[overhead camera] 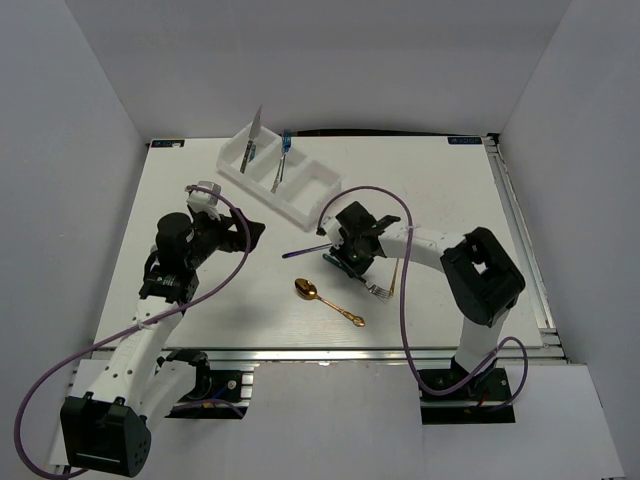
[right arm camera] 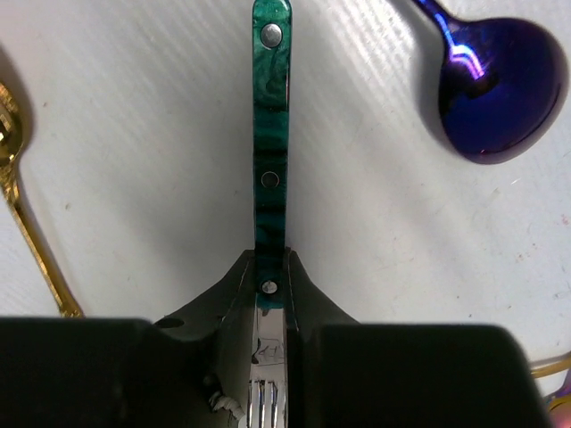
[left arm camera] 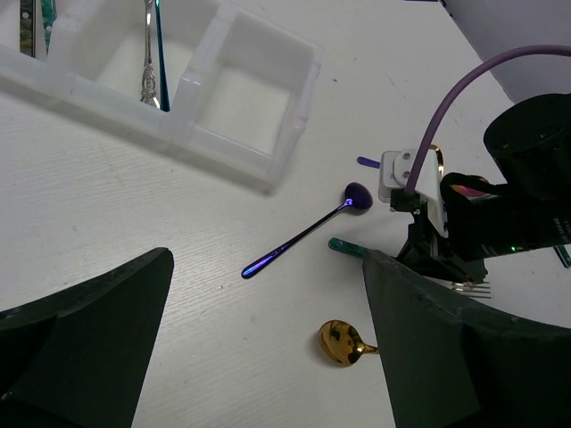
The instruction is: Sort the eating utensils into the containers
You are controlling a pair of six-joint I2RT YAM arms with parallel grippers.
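Note:
My right gripper (right arm camera: 272,267) is shut on a fork with a marbled green handle (right arm camera: 271,134), which lies flat on the table with its silver tines under my wrist. From above, that gripper (overhead camera: 345,258) sits at mid-table, and the fork's tines (overhead camera: 378,291) stick out in front of it. An iridescent blue spoon (overhead camera: 310,248) (left arm camera: 308,234) lies just left of it, its bowl (right arm camera: 500,89) near the fork handle. A gold spoon (overhead camera: 328,302) (left arm camera: 339,341) lies nearer the front. The white three-part tray (overhead camera: 265,197) holds a knife (overhead camera: 250,150) and a blue-handled utensil (overhead camera: 283,155). My left gripper (left arm camera: 268,357) hangs open over bare table.
A thin gold utensil (overhead camera: 394,278) lies right of the fork's tines, beside the right arm. The tray's right-hand compartment (left arm camera: 254,102) has nothing in it. White walls enclose the table at the left, back and right. A purple cable loops over each arm.

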